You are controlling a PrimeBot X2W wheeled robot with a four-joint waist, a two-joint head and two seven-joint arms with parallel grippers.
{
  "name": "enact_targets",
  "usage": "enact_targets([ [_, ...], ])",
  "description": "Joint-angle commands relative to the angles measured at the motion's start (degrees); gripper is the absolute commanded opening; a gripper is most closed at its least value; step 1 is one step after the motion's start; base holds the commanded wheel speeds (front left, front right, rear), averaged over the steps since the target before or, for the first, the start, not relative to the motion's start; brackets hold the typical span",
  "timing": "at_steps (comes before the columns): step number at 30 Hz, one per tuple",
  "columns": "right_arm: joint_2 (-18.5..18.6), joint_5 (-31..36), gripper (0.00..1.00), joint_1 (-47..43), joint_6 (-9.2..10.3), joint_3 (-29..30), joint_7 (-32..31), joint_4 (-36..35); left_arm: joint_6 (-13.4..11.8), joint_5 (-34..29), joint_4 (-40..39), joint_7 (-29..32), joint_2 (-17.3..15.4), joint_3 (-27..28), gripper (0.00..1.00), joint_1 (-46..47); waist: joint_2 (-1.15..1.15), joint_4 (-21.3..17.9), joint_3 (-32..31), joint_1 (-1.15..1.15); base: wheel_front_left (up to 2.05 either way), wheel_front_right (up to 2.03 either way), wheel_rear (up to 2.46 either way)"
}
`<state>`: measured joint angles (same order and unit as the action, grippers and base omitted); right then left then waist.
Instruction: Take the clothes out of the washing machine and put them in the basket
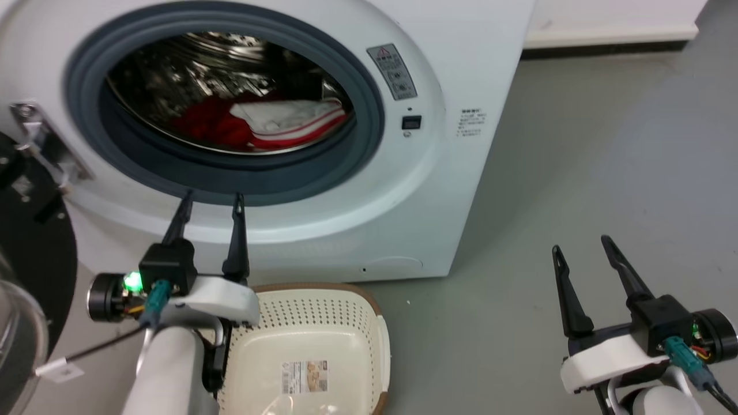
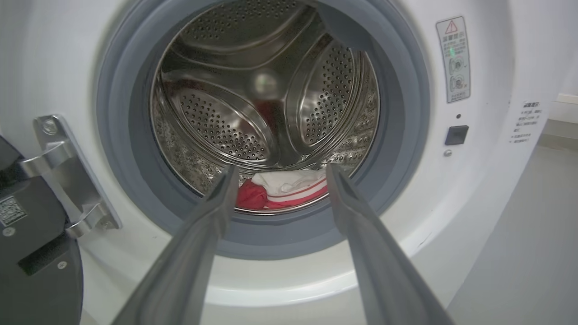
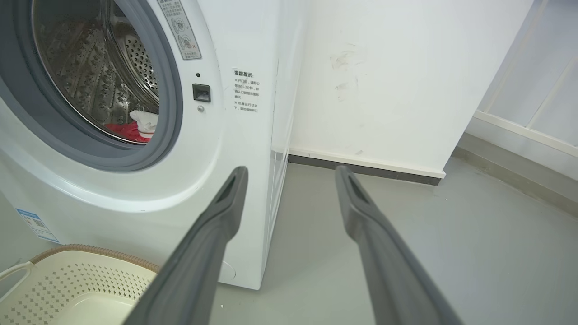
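My left jaws, spread wide and holding nothing, point into the one large white front-loading washing machine [image 1: 461, 75]. My right jaws, equally parted and bare, hang over the smooth grey floor [image 1: 605, 173] before a white wall [image 3: 384, 67]. Low in the perforated steel drum [image 2: 216, 122] lies one heap of bright red fabric clothes [image 1: 271, 124] with white stripes. One cream perforated plastic basket [image 1: 323, 300], brown-rimmed, stands on the floor below the porthole.

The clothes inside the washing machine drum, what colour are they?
The clothes are bright red with a white panel and white stripes, clearest in the head view.
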<state>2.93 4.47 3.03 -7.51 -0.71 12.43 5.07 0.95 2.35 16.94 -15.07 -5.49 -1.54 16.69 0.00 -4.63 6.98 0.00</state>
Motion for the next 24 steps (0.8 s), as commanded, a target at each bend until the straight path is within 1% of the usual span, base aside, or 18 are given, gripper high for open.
enact_targets([
  [1, -0.1, -0.3, 1.0, 1.2, 0.04, -0.1, 0.5, -0.4, 0.1, 0.3, 0.7, -0.2, -0.5, 0.2, 1.0, 1.4, 0.0, -1.9, 2.8, 0.0, 0.0, 0.0, 0.0],
  [3, -0.1, -0.5, 1.0, 1.9, 0.04, -0.4, 0.6, -0.7, 0.3, 0.5, 2.4, -0.2, -1.1, 0.8, 1.0, 3.9, 0.0, -3.0, 4.9, 0.0, 0.0, 0.0, 0.0],
  [4, -0.1, -1.1, 1.0, 3.4, 0.04, -0.8, 1.2, -0.9, 0.6, 0.7, 6.2, -0.2, -2.5, 1.6, 1.0, 8.1, 0.0, -4.7, 8.1, 0.0, 0.0, 0.0, 0.0],
  [8, -0.1, -2.0, 1.0, 5.5, 0.04, -1.5, 1.8, -1.0, 1.2, 0.8, 12.0, -0.1, -4.7, 2.1, 1.0, 14.6, 0.0, -7.1, 12.5, 0.0, 0.0, 0.0, 0.0],
  [11, -0.1, -3.0, 1.0, 6.8, 0.04, -1.7, 2.3, -1.0, 1.6, 1.1, 16.3, 1.2, -6.5, 2.6, 1.0, 20.0, 0.0, -8.6, 15.6, 0.0, 0.0, 0.0, 0.0],
  [18, -0.1, -5.8, 1.0, 10.0, 0.04, -3.6, 2.8, -0.3, 2.8, 1.7, 25.4, 6.3, -11.5, 3.3, 1.0, 32.2, 0.0, -12.3, 22.0, 0.0, 0.0, 0.0, 0.0],
  [21, -0.1, -7.2, 1.0, 11.1, 0.04, -4.6, 2.8, -1.0, 3.2, 1.4, 28.6, 9.1, -14.1, 3.1, 1.0, 37.5, 0.0, -13.6, 24.0, 0.0, 0.0, 0.0, 0.0],
  [24, -0.1, -8.3, 1.0, 11.9, 0.04, -5.5, 2.8, -1.8, 3.5, 1.0, 31.2, 11.7, -15.7, 2.7, 1.0, 42.3, 0.0, -14.8, 26.1, 0.0, 0.0, 0.0, 0.0],
])
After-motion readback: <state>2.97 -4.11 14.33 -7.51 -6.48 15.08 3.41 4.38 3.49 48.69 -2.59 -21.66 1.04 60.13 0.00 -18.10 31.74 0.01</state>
